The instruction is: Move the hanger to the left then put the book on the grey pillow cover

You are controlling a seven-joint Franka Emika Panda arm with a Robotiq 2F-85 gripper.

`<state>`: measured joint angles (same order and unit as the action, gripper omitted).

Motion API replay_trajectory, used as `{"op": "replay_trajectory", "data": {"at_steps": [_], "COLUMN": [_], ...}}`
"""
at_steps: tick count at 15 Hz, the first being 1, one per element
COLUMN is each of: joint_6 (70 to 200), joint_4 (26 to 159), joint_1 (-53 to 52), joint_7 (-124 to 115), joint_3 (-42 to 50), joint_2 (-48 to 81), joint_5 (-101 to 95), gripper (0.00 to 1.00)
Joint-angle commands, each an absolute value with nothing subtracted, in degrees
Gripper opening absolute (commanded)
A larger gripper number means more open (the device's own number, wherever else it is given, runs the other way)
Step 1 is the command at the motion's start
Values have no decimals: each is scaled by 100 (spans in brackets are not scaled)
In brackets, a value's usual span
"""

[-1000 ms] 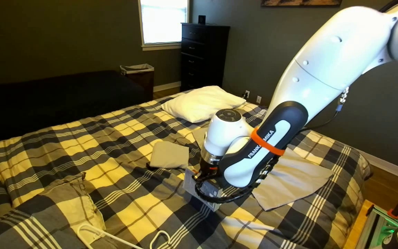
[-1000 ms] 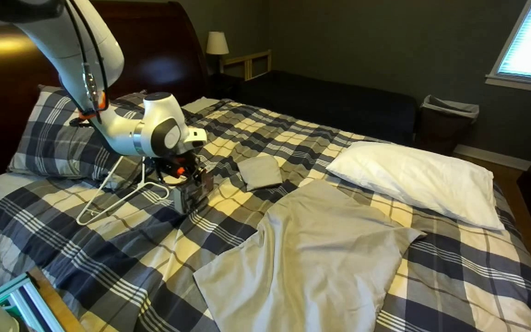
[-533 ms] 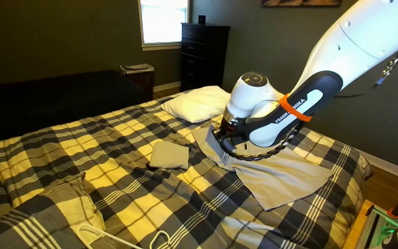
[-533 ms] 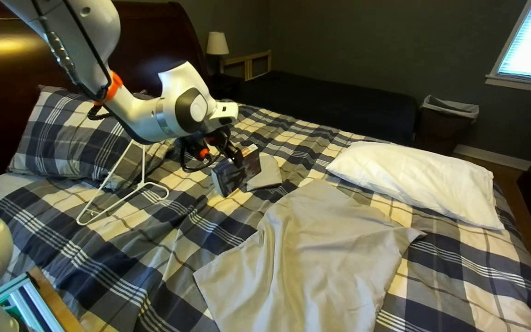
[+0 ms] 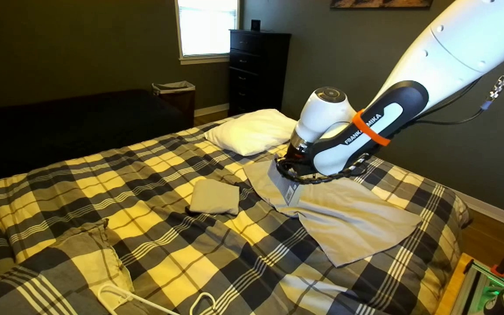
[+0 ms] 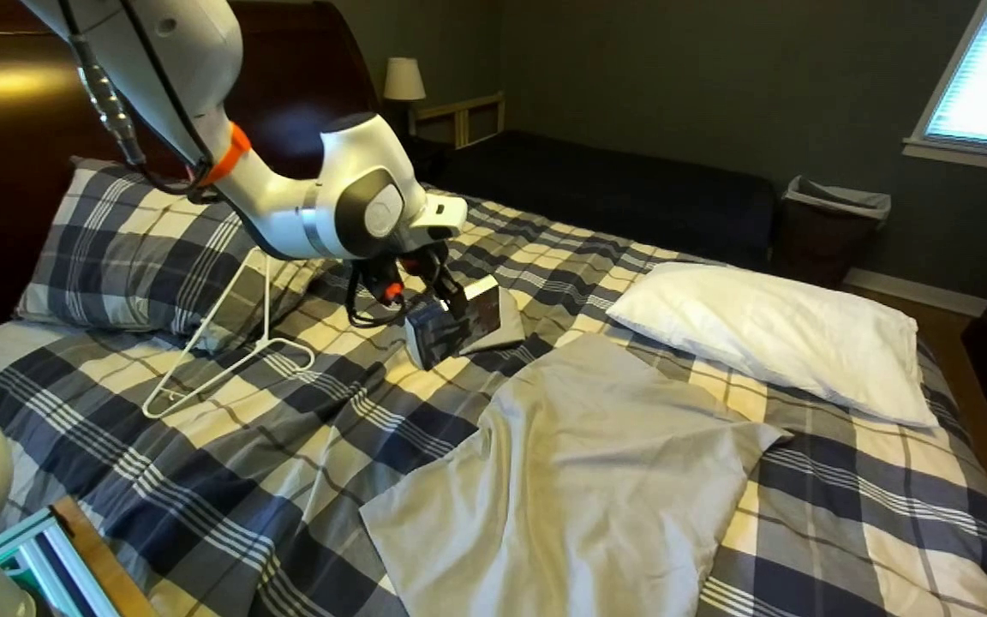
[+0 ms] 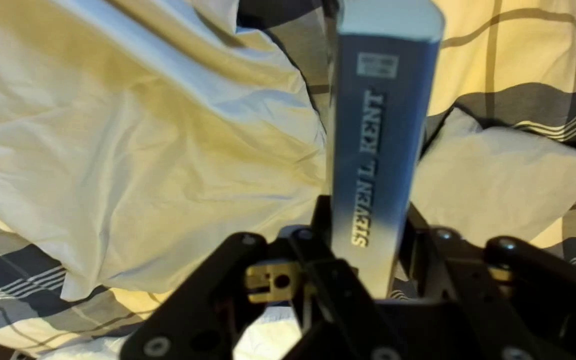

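Book (image 7: pixel 380 145) is pinched in the jaws right now, gripped from both sides. In the wrist view it's just right of centre, running from the top edge down to the jaws, and the spine faces the camera well enough to read STEVEN L KENT off it. In both exterior views it's around the middle of the frame, tilted and held up off the plaid bedspread (image 5: pixel 147 236) at the end of the white arm (image 5: pixel 446 57). Can't tell how high though.

Grey pillow cover (image 6: pixel 596 480) is laid out kinda wrinkly across the lower middle in an exterior view. The book is up and to the left of it there, with a bit of bedspread showing between them. From the wrist, the cover takes up most of the left side, right beside the book.

Hanger (image 6: pixel 264 344) is at the left of the frame in an exterior view, hook pointing toward the middle, one corner overlapping the plaid pillow (image 6: pixel 146 257).

As for the other stuff: the folded tan square (image 5: pixel 215 197) is just left of the middle in an exterior view, flat on the bedspread, and the plump white pillow (image 6: pixel 772 343) is over on the right side in an exterior view, just beside the cover.
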<state>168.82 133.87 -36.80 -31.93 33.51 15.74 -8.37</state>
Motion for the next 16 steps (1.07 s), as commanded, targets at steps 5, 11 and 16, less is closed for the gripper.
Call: {"op": "replay_trajectory", "data": {"at_steps": [5,11,16], "joint_6": [15983,14948,15068], "joint_4": [13389,12392,12398], "joint_1": [-324,1149,1503], "joint_7": [22,2001,1818], "joint_3": [341,359,418], "joint_2": [704,1502,1539], "joint_5": [1155,2882,2563], "gripper": [8,8,33]}}
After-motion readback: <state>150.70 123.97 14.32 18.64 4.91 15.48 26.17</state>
